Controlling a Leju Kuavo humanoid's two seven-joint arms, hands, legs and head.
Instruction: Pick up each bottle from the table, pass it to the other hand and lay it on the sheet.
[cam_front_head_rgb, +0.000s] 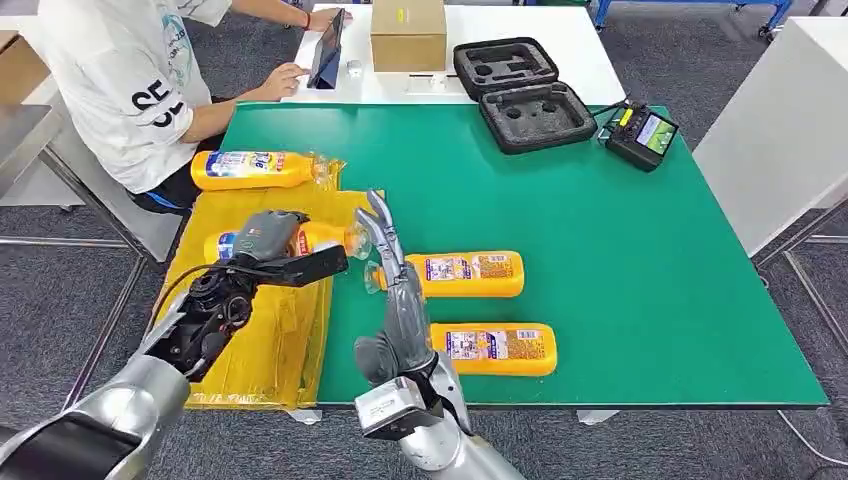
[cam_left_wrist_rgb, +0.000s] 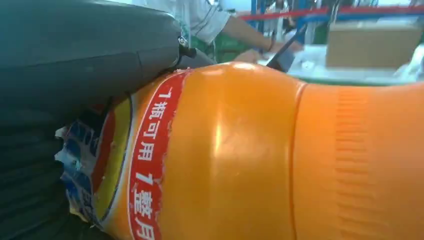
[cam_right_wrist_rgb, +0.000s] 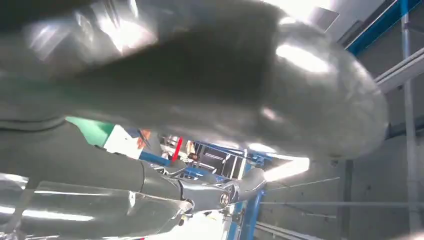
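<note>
Because the sheet (cam_front_head_rgb: 262, 340) is its destination, the orange bottle (cam_front_head_rgb: 300, 238) is gripped by the left hand (cam_front_head_rgb: 262, 250) above the yellow surface. The right hand (cam_front_head_rgb: 385, 262) is kept beside the bottle's clear neck with fingers extended; whether contact is made cannot be told

bottle (cam_left_wrist_rgb: 235, 150): glossy orange plastic | sheet (cam_front_head_rgb: 262, 345): shiny yellow film | table (cam_front_head_rgb: 600, 250): matt green

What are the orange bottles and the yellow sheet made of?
The bottles look like smooth plastic: the one in the left hand shines glossy in the left wrist view, with moulded ridges and a printed label. The yellow sheet looks like thin plastic film or cloth; it wrinkles and glints, so I can't tell which.
</note>
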